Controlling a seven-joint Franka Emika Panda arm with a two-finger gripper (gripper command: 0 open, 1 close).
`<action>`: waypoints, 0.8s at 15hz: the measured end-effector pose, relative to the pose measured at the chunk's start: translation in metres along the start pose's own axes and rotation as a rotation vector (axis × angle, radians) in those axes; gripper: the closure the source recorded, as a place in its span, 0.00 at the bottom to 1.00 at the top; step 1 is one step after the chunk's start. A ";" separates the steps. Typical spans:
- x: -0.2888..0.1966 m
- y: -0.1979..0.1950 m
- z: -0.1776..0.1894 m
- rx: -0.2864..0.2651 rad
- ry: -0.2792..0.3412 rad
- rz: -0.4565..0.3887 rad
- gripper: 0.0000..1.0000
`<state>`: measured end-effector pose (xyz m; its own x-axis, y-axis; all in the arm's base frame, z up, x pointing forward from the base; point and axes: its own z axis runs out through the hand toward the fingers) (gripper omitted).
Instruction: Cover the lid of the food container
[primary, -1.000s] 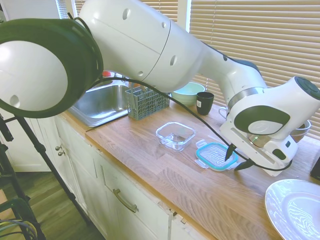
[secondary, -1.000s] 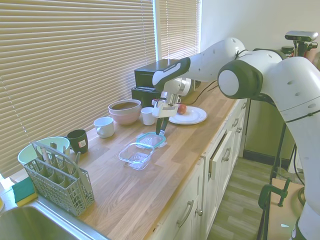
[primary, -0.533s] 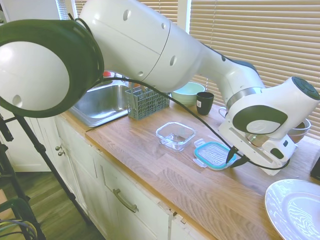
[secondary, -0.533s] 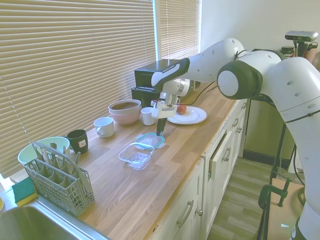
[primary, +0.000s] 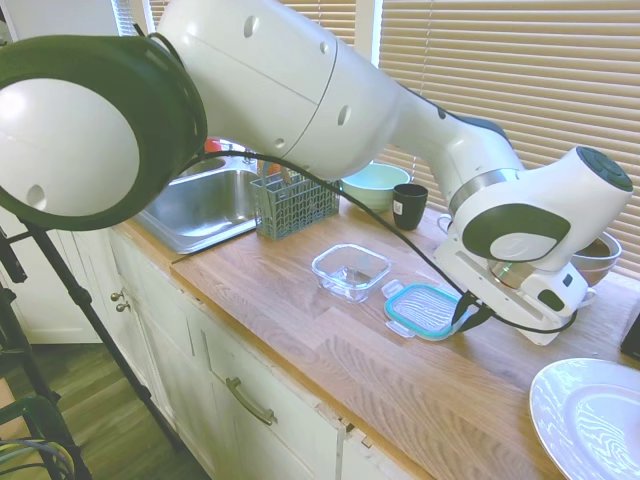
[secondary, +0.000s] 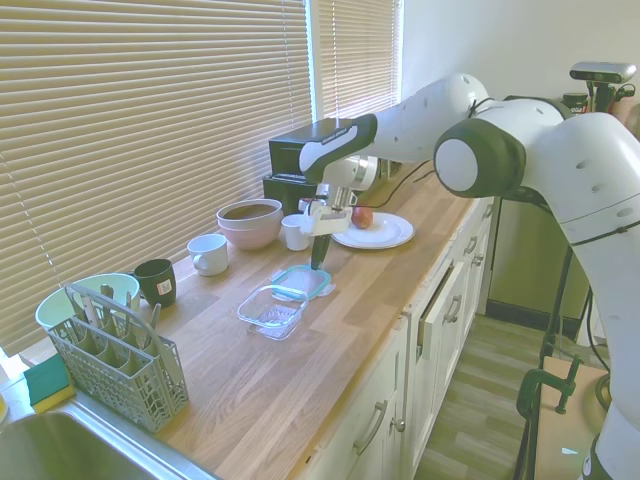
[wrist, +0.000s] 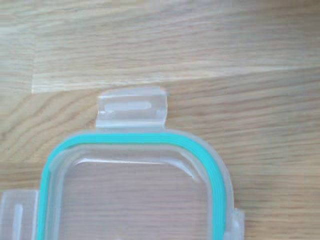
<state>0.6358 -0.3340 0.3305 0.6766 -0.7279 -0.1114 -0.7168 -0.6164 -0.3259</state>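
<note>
My gripper is pinched on the lid, fingers clamped on the rim end that points away from the food container. The lid is low, at or just above the wooden counter; can't tell whether it touches. In the second exterior view the gripper hangs straight down onto the lid, which is just beside the container.

Container is open and upright, mid-counter, closer to the front edge than the crockery row. Lid overlaps none of it from what I see.

Wrist view: lid fills the lower part, teal seal ring, clear snap tabs sticking out over bare wood grain.

Along the back edge by the blinds: mint bowl, black mug, white mug, pink-brown bowl. Grey cutlery drainer stands at the sink end. White plate with a red fruit lies toward the other end, well apart from the container.
</note>
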 end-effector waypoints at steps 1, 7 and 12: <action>-0.005 -0.001 -0.009 0.003 0.013 -0.001 1.00; -0.051 -0.008 -0.068 0.003 0.067 -0.029 1.00; -0.095 -0.024 -0.097 -0.028 0.112 -0.063 1.00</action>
<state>0.5727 -0.2788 0.4397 0.6983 -0.7157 0.0143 -0.6791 -0.6687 -0.3028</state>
